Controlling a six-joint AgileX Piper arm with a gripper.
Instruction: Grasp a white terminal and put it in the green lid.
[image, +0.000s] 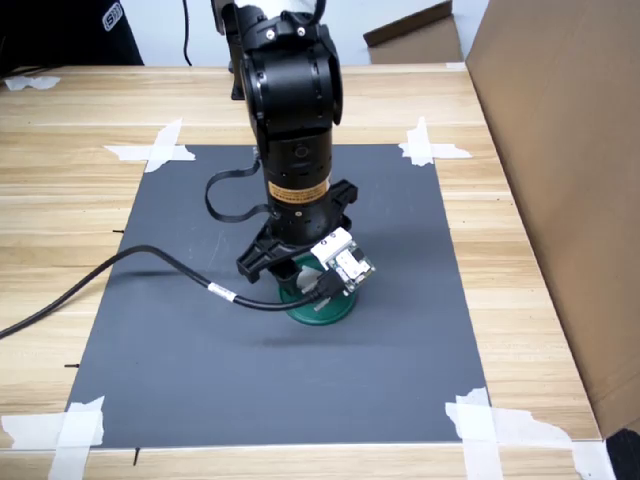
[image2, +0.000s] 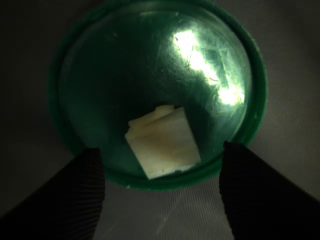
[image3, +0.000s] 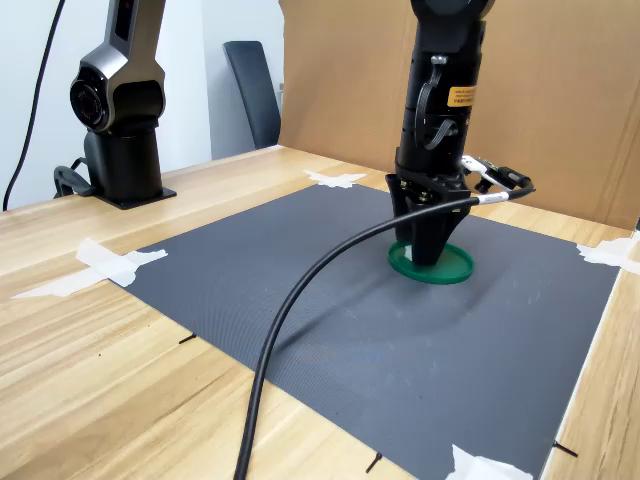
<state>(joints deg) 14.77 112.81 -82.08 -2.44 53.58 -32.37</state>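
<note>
White terminal (image2: 162, 141) sitting inside the green lid (image2: 75, 60), flat on the lid's floor, close up against the part of the rim nearest the gripper (image2: 161, 192) in the wrist view. Looks tilted a bit relative to the fingers, not squared up with them. Gripper spread wide, one dark ribbed finger (image2: 75, 192) on either side, neither touching the terminal, nothing pinched between them, tips just past the lid's rim in that shot. Can't tell from the wrist view alone whether the tips are resting on the mat or hanging a little above it. Green lid (image: 322, 312) right underneath the gripper (image: 300, 285) in the first exterior view, mostly hidden by the wrist and the small camera board (image: 345, 262) bolted on there, only the near edge of the disc peeking out. Same deal in the second exterior view: gripper (image3: 428, 250) pointing straight down into the lid (image3: 455, 270), terminal partly hidden behind the fingers. Lid lying flat on the dark grey mat (image: 200, 350), mat taped at its corners with white tape (image: 160, 148) onto the wooden desk (image: 60, 200). Black cable (image3: 300, 300) running off the wrist and trailing across the mat away from the gripper.
</note>
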